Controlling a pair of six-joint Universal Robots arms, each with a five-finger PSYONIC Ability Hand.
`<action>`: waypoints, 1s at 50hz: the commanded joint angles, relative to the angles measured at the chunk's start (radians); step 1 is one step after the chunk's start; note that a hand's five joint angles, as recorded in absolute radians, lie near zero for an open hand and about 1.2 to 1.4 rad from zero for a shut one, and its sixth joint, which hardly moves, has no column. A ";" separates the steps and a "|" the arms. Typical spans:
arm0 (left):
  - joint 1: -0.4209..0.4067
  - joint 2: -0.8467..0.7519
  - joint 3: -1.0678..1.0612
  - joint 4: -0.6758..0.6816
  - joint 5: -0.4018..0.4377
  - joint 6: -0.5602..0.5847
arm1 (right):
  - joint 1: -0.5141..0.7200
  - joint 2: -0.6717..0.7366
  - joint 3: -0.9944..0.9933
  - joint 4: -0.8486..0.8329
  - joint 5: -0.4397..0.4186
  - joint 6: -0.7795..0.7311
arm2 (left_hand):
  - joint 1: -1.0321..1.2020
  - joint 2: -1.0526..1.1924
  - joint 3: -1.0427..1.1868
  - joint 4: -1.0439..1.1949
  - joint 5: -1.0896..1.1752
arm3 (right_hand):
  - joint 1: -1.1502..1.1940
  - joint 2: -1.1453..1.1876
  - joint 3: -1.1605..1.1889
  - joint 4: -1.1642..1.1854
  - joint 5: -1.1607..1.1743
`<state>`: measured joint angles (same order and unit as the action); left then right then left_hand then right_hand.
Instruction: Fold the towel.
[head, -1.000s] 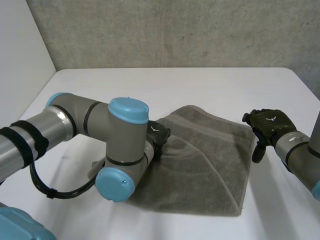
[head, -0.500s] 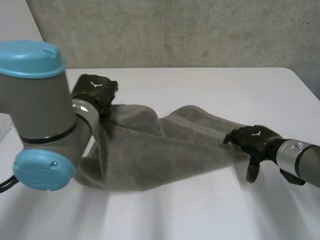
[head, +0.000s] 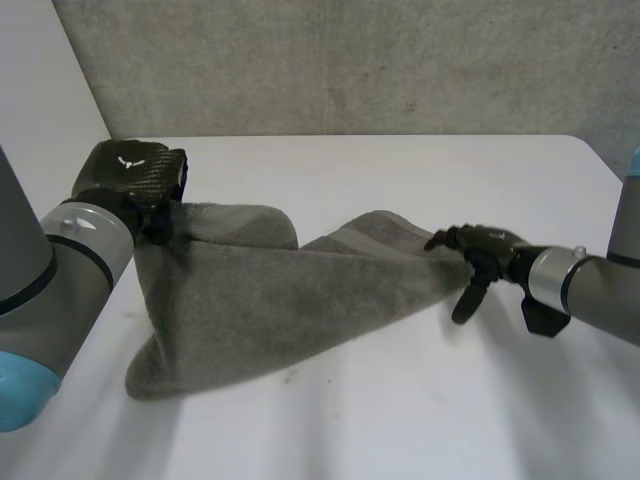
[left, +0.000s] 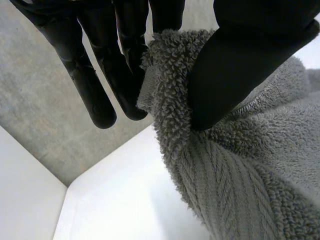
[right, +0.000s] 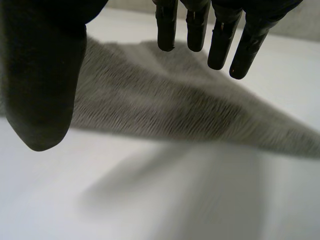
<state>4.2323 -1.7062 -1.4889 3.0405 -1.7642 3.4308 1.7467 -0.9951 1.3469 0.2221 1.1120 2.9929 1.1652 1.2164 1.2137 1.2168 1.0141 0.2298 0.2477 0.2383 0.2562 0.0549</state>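
Concrete wall (head: 350, 60) behind, white table (head: 400, 410) below. I see my left hand (head: 130, 185) raised off the table with a towel (head: 260, 300) corner pinched between its thumb (left: 240, 75) and fingers (left: 95, 85). The cloth hangs from that pinch and slopes down across the table toward my right hand (head: 480, 250). That hand is spread wide, fingers (right: 220, 40) straight, holding nothing, with the towel's other end just under its palm. Whether its fingertips touch the cloth I cannot tell.

Towel (head: 270, 300) corner farther left, aloft.
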 joint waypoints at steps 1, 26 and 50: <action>0.000 0.046 -0.002 0.029 0.019 -0.031 | 0.034 0.062 -0.137 0.000 0.008 0.027 | 0.231 0.180 0.183 0.179 0.208 | -0.055 -0.073 -0.064 -0.082 -0.055; 0.026 0.158 -0.005 0.178 0.022 -0.159 | 0.111 0.337 -0.604 0.258 0.031 0.023 | 0.231 0.180 0.183 0.179 0.208 | 1.165 1.148 1.157 1.139 1.166; 0.133 0.031 -0.008 0.382 0.042 -0.358 | 0.071 -0.358 -0.322 0.129 0.189 -0.189 | 0.231 0.180 0.183 0.179 0.208 | 1.166 1.149 1.158 1.140 1.167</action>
<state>4.3653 -1.6250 -1.4852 3.4182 -1.7335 3.1041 1.8038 -1.3696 1.0579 0.1875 1.2978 2.8705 1.1652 1.2164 1.2137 1.2190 1.0141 1.3325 1.3331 1.3290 1.3369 1.1639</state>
